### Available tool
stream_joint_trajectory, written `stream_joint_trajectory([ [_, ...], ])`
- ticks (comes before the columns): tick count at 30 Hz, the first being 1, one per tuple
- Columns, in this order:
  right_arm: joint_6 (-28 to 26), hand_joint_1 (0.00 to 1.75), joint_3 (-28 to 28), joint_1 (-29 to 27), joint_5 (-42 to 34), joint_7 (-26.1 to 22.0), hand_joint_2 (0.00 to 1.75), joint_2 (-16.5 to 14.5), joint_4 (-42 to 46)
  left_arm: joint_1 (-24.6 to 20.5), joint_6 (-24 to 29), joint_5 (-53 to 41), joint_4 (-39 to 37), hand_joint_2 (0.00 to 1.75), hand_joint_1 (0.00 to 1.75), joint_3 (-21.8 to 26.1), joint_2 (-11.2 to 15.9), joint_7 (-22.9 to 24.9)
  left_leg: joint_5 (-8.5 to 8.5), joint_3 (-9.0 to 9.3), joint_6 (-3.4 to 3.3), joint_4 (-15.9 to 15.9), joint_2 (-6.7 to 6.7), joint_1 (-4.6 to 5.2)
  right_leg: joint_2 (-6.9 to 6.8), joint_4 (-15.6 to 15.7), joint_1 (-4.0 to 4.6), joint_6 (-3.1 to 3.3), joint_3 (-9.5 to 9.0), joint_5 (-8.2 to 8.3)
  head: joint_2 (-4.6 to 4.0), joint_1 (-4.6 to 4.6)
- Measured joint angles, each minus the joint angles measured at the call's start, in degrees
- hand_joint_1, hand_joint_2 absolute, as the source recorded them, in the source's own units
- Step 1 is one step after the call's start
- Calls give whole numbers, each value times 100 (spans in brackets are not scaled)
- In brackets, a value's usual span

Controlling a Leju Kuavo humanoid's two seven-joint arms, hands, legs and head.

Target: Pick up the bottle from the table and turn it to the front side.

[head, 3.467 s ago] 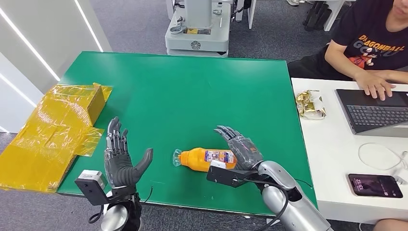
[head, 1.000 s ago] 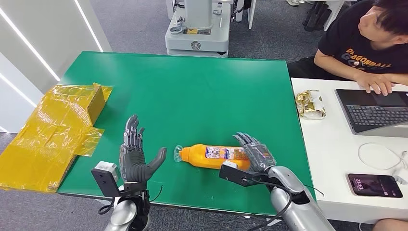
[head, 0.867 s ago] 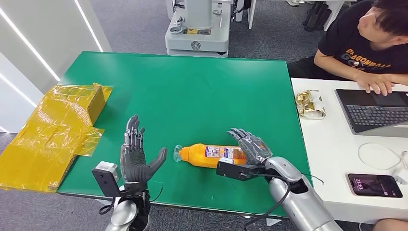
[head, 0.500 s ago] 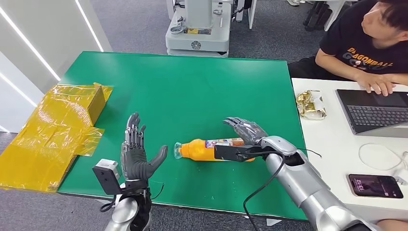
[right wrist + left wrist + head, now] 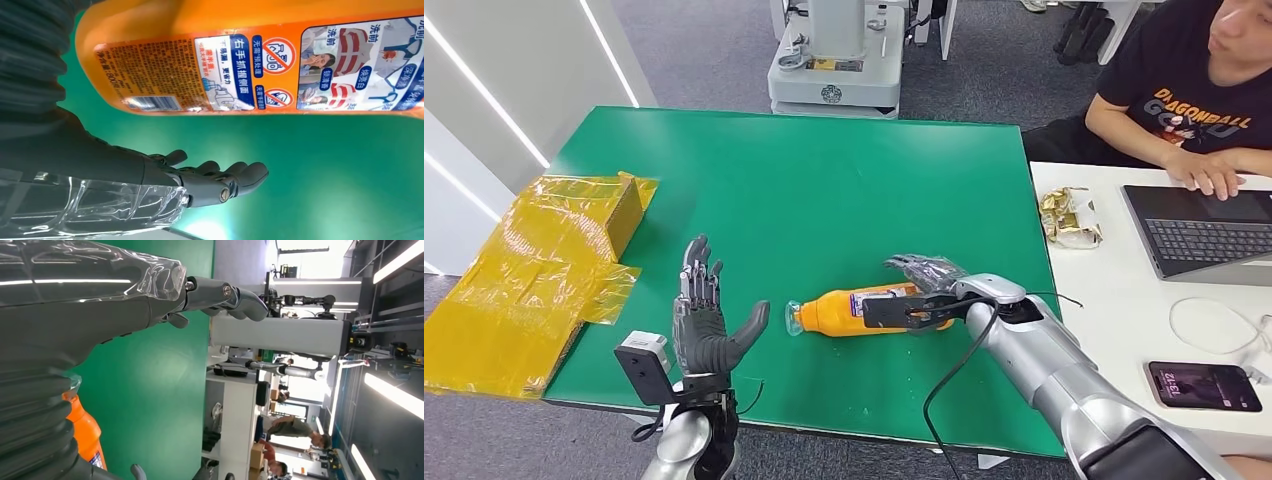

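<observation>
An orange bottle [image 5: 839, 311] with a blue-and-white label lies on its side near the front of the green table [image 5: 824, 180], its cap pointing toward my left hand. My right hand [image 5: 929, 271] reaches over the far side of the bottle's base end with fingers stretched out. In the right wrist view the fingers [image 5: 220, 181] are straight, with a strip of green between them and the bottle's label [image 5: 260, 65]. My left hand [image 5: 706, 322] stands upright and open a little way from the cap, palm facing the bottle. The left wrist view shows its fingers [image 5: 225, 292] and the bottle's orange neck [image 5: 87, 435].
A cardboard box wrapped in yellow tape [image 5: 544, 265] lies over the table's left edge. A white desk [image 5: 1114, 300] adjoins on the right with a snack packet [image 5: 1069, 218], laptop [image 5: 1204, 235] and phone [image 5: 1204, 385]. A person [image 5: 1194, 100] sits there. A grey machine base [image 5: 834, 70] stands beyond the table.
My right arm has come down over the bottle's base end, reaching to the far side. The bottle has shifted slightly away. The left hand has barely moved.
</observation>
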State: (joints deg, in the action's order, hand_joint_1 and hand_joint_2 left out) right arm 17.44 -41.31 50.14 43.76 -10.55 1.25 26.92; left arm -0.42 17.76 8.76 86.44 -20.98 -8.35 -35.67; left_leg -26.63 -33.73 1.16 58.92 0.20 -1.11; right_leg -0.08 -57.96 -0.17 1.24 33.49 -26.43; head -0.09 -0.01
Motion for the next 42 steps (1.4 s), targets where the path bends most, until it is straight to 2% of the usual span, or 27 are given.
stream_joint_trajectory([
  [11,349,0,-170,149,-173,72,175,-150,-402,0,86,16,0,175,0,101,-9,0,0,0,0,0,0,0,0,0,0,0,0,0,0,-1],
  [18,358,1,-234,158,-193,104,175,-174,-519,0,93,17,0,175,0,111,-23,0,0,0,0,0,0,0,0,0,0,0,0,0,0,1],
  [19,357,21,-246,158,-193,121,175,-175,-530,0,96,18,0,175,0,111,-24,0,0,0,0,1,0,0,0,1,0,0,0,0,0,1],
  [22,354,132,-275,158,-193,189,175,-174,-558,0,105,24,0,175,0,111,-25,0,0,1,0,1,0,0,0,1,0,0,0,0,0,0],
  [23,348,153,-282,158,-193,209,175,-174,-566,0,111,26,0,175,0,111,-25,0,0,1,0,1,0,0,0,1,0,0,0,0,0,0],
  [25,320,161,-296,157,-194,235,175,-173,-580,0,122,27,0,175,0,111,-25,0,0,2,0,2,0,0,0,1,0,0,0,0,0,0],
  [38,-133,175,-308,93,-211,227,175,-161,-612,1,132,33,0,175,0,111,-26,20,0,2,0,4,1,0,1,1,0,0,0,0,0,-1],
  [40,-391,175,-309,41,-266,217,175,-158,-585,7,136,33,3,175,0,111,-27,21,0,1,0,3,1,0,1,1,0,0,0,0,0,-1],
  [42,-891,175,-296,-54,-363,206,175,-158,-511,25,145,28,13,175,0,111,-28,22,0,1,0,3,2,0,1,0,0,0,0,1,0,0],
])
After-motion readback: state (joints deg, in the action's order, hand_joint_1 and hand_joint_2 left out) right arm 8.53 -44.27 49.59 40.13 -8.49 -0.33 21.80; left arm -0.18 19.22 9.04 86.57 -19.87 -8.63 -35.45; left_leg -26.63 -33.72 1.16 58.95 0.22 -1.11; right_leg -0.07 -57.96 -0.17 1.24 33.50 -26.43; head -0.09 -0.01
